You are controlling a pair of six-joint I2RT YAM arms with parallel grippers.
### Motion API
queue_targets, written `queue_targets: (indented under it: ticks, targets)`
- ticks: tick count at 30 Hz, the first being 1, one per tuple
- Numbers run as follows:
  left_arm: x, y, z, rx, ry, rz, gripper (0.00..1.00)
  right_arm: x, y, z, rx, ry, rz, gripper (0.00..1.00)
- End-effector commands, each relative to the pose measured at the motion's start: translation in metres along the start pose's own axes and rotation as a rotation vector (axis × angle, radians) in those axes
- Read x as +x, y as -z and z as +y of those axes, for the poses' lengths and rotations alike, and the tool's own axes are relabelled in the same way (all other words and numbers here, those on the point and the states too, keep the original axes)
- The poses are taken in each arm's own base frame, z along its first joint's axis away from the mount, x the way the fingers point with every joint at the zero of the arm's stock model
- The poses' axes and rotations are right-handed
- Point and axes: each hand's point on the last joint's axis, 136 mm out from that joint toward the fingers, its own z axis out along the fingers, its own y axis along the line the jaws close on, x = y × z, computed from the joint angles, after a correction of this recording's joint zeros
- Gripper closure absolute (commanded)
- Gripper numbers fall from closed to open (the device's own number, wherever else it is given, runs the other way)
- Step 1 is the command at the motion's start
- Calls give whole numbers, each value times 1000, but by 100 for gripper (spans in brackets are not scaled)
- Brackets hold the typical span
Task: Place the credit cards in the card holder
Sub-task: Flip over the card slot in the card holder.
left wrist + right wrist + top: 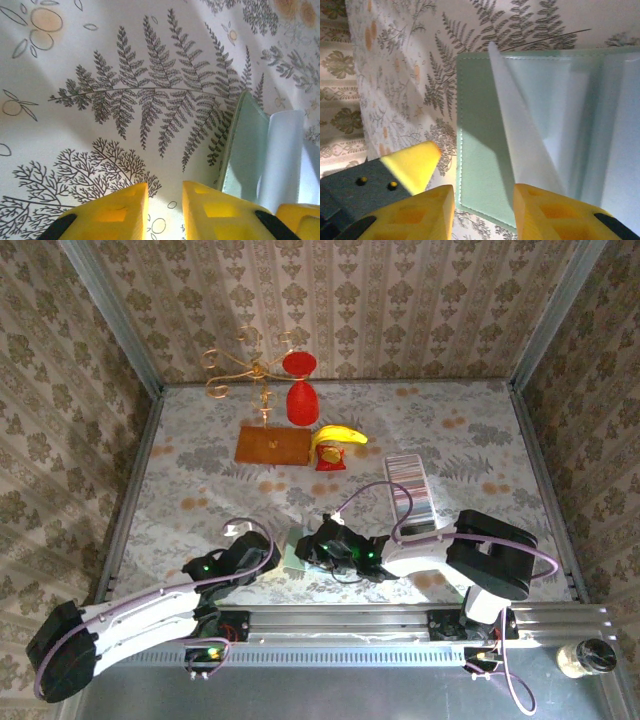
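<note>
Looking down the right wrist view, your right gripper (484, 192) has its fingers spread, straddling the left edge of the card holder (480, 150). The holder lies open and flat on the table (200, 470). One pale inner panel (520, 130) stands tilted up and runs down to the right-hand finger. You can't tell whether that finger props it; nothing is pinched between the two.

Your left gripper (165, 187) has its fingers nearly together with a narrow gap and nothing in it. It sits over bare cloth, and the holder's edge is just beside it on its right.

From above, the holder sits at the near edge of the table, about mid-width, between the two grippers. The right one is on it and the left one is just off its left side.

The credit cards (410, 485) are a striped row well apart from the holder, toward the far right of it. The row's long axis runs near-to-far.

The relation that counts:
- The cards lie beyond and to the right of your right fingers.
- The right arm is clearly the nearer one.
- The left is better placed to steady the holder.

No card looks to be in the holder yet, so the task seems barely started.
</note>
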Motion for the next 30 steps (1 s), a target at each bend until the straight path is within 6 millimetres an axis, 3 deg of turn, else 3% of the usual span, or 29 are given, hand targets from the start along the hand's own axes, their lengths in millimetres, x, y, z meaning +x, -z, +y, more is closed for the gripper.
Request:
queue_targets:
  ticks: [1, 11, 17, 25, 28, 30]
  targets:
    - [2, -2, -4, 13, -16, 21, 77, -2, -3, 20, -59, 16, 1, 64]
    - [11, -10, -15, 47, -34, 72, 81, -6, -9, 39, -123, 24, -7, 63]
    - [14, -11, -14, 47, -35, 82, 82, -11, -11, 65, -182, 37, -6, 63]
    - [17, -12, -12, 43, -39, 90, 83, -24, 2, 107, -248, 71, -24, 59]
    - [19, -12, -13, 44, -44, 92, 83, -30, 14, 115, -249, 95, -46, 59]
    - [19, -13, -13, 42, -45, 92, 83, -36, 25, 108, -182, 123, -73, 58]
